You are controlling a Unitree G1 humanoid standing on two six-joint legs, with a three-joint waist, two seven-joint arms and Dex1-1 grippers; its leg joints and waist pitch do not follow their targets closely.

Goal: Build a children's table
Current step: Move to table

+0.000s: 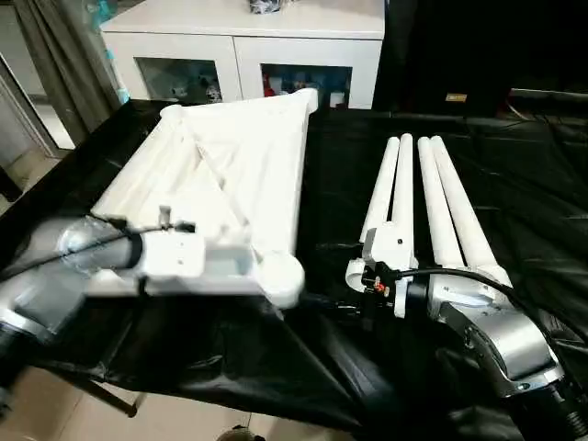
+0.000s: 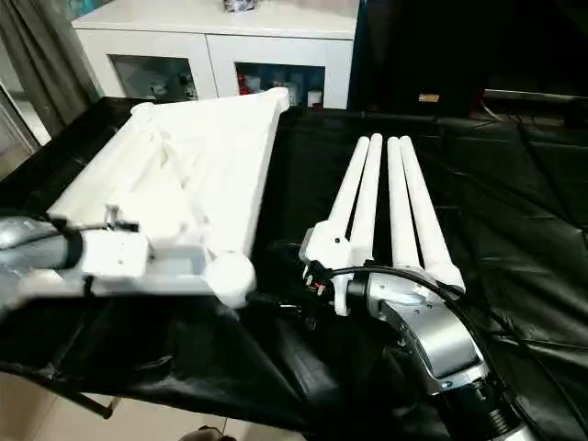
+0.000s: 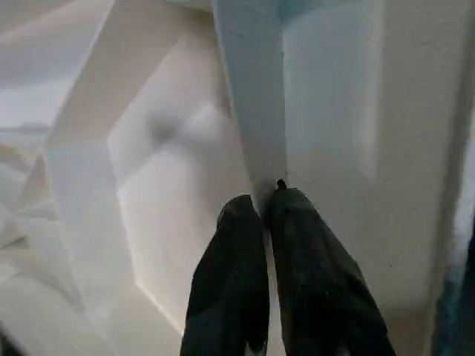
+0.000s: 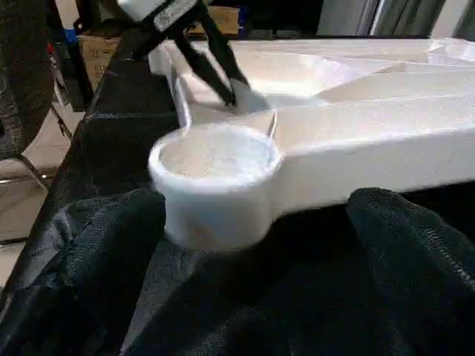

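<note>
While the tabletop (image 1: 220,175) lies upside down on the left, the left gripper (image 3: 266,204) is pinched shut on a rib near its near-right socket (image 4: 214,159). Right gripper (image 1: 367,285) gapes empty beside four legs (image 1: 423,197); guess grabbing that socket's next.

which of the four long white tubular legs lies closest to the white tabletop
The leftmost white tubular leg of the row; it lies on the side facing the white plastic tabletop, the other three farther right.
</note>
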